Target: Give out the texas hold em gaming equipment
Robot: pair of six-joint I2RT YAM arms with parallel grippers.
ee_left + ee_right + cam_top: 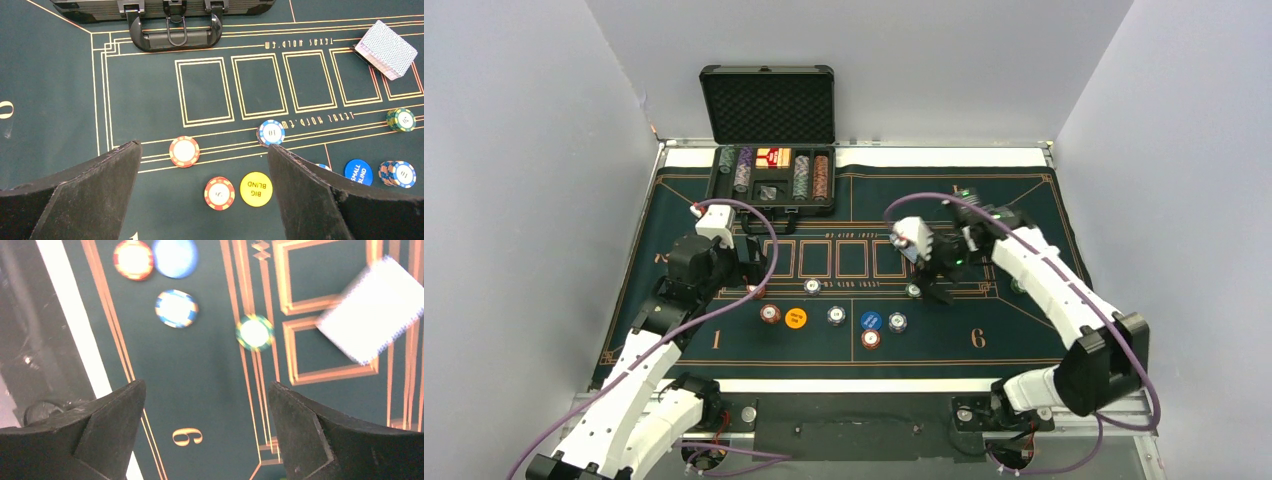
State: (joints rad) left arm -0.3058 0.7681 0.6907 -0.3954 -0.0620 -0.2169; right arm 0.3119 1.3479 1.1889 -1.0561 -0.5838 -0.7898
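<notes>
Matte green mat (pixel 1024 335), orange-lined, covers the bench (pixel 874 412) between plain grey walls (pixel 524 180); round striped chips (pixel 184 151) lie flat. Left end effector (pixel 203 146) and right end effector (pixel 206 385) gape empty.

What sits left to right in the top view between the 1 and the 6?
Red chip, orange disc, pale chip, blue disc, blue-edged chip. A second red chip, directly below the blue disc, is skipped.

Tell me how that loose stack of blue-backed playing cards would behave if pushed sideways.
The stack of blue-backed playing cards shows layered edges and no band, so a push would probably fan it out. Lying flat on green felt, it shouldn't roll or tip.
</notes>
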